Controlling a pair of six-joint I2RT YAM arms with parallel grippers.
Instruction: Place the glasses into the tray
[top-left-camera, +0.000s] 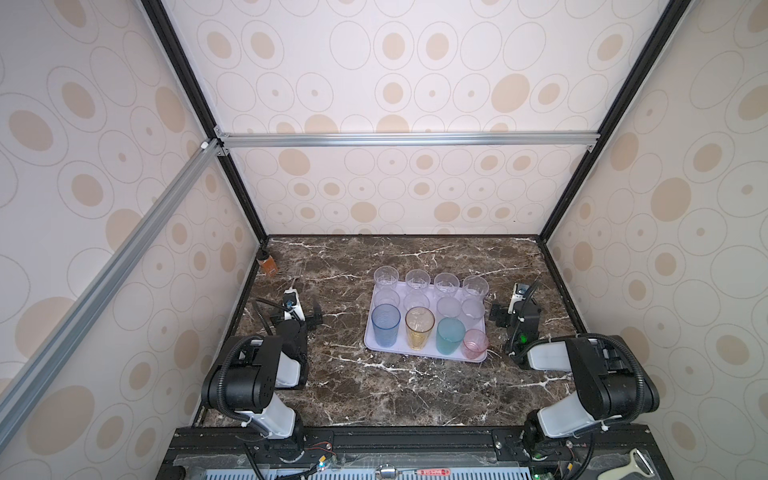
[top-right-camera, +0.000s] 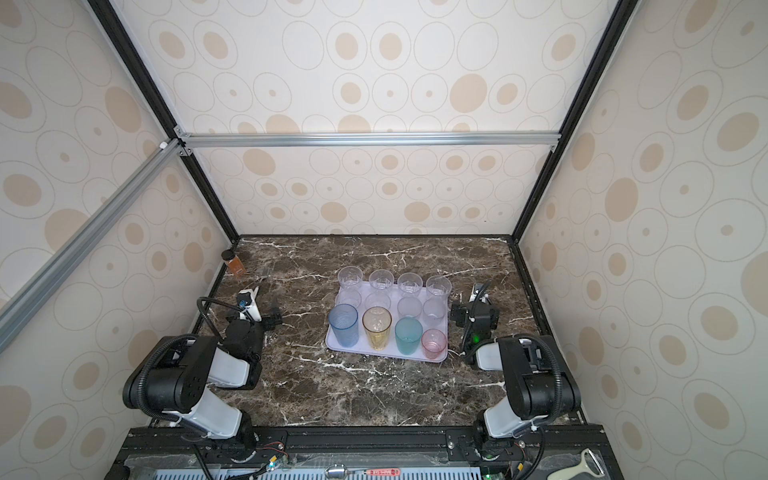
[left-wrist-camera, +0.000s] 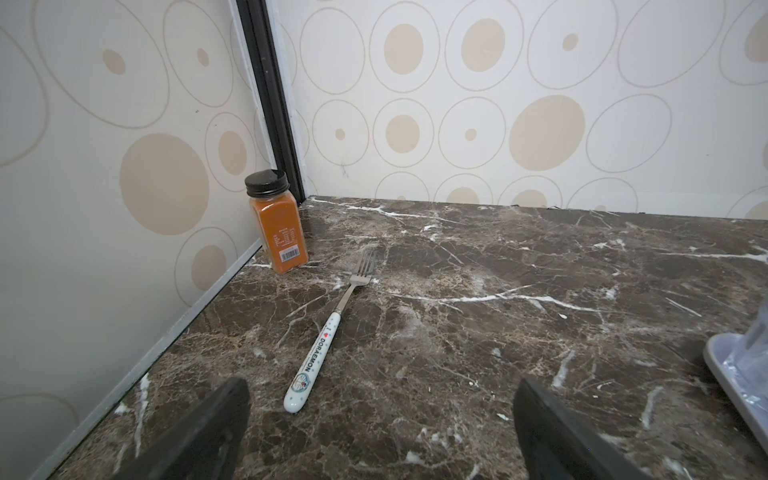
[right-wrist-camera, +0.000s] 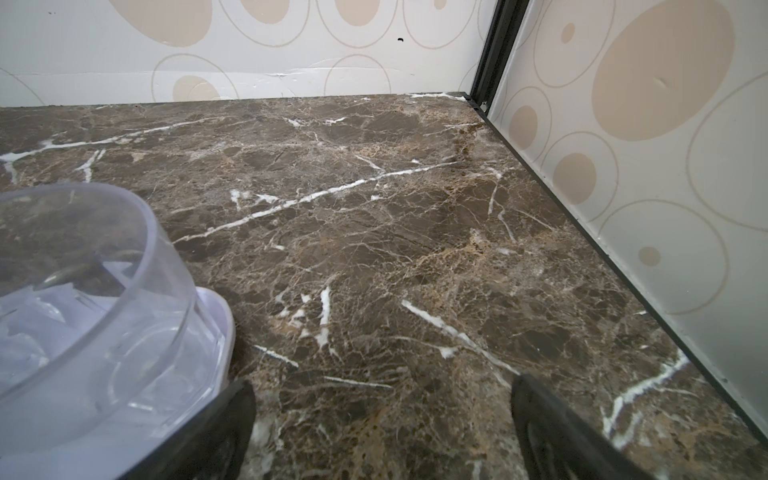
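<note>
Soft even light, bowed edges

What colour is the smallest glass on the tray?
The smallest glass is pink; clearest in a top view.

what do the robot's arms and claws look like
The left arm and right arm have chunky black joint housings, smooth white link shells and looping black ribbed cable hoses. A green light glows on the right arm's wrist. The left claw and right claw each have two flat black fingers.

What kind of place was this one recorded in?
Probably a lab robot cell styled as a kitchen counter: wallpapered panels on an aluminium frame enclose a marble-look tabletop, with two robot arms mounted along its front edge.
</note>
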